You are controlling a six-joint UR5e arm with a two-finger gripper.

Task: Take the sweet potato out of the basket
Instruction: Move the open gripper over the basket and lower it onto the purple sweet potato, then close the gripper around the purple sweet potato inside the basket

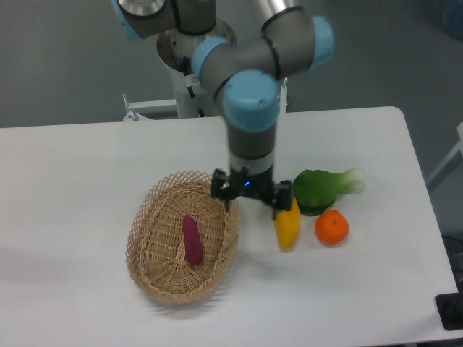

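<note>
Fingers of the gripper (252,207) were spread wide open, and held nothing visible. It hung mid-frame over the basket (145,217) rim's right edge. Sweet potato (192,241) lay inside, untouched: everything remained undone.

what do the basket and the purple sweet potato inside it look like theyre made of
The basket looks like tan woven wicker or rattan, matte, with visible crossing strands and a lacy open-weave rim. The sweet potato is smooth and evenly magenta with a faint sheen and no blemishes, so it is probably a plastic or rubber toy, though the picture cannot rule out a real one.
</note>
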